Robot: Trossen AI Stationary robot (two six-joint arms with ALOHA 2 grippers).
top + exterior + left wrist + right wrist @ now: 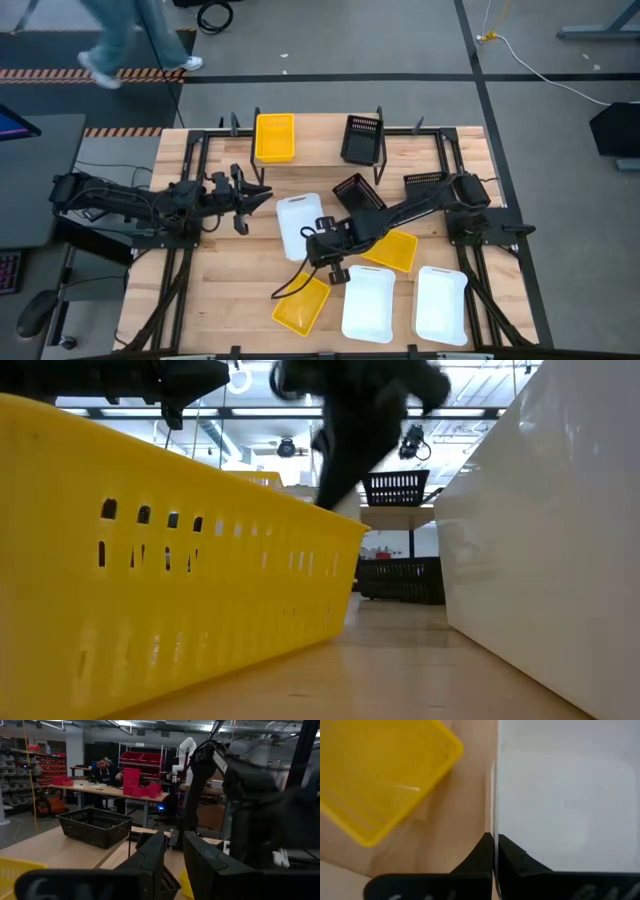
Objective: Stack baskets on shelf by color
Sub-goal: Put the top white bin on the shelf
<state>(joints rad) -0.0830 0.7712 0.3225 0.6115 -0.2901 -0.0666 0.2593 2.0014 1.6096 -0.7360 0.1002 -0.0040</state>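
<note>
Grey flooring surrounds the wooden worktop. At its far edge stands the shelf, carrying a yellow basket and a black basket. Nearer than the shelf, the right gripper has its fingers pressed together, pinching the rim of a white basket; a second yellow basket lies just beside that white basket. Level with the shelf's left end, nearer, the left gripper hovers with its fingers slightly parted and nothing between them.
</note>
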